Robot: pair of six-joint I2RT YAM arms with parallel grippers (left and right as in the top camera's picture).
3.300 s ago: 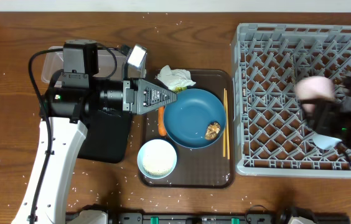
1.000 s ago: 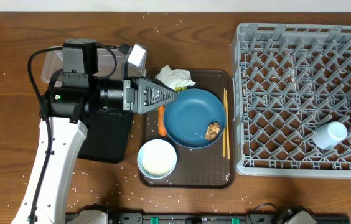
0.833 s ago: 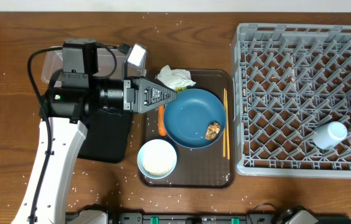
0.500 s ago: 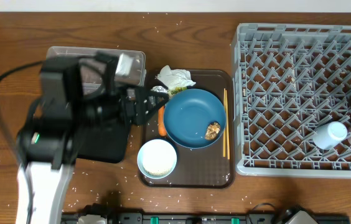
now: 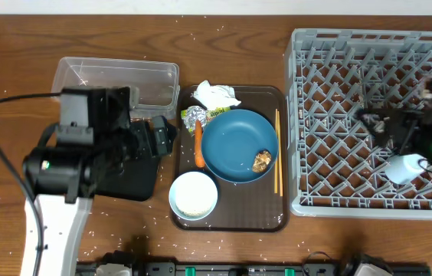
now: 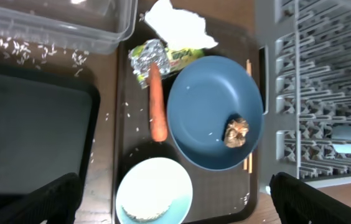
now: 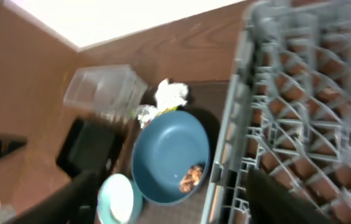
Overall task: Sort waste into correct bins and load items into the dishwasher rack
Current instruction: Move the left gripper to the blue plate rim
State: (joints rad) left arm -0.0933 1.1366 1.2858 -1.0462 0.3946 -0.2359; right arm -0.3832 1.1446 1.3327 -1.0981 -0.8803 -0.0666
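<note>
One blue plate [image 5: 231,142], one carrot [image 5: 198,147], one bowl [image 5: 174,196], one napkin [image 5: 216,95]

brown wood-grain table [image 5: 17,46], white wall [image 7: 132,15]

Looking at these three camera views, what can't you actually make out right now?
Black tray: in the overhead view the left arm covers most of it; the left wrist view cuts it off at the edge.
Rack corner beside the white cup: hidden overhead by the blurred right arm.
Bowl contents: too small overhead, cut off by the left wrist view's lower edge.
</note>
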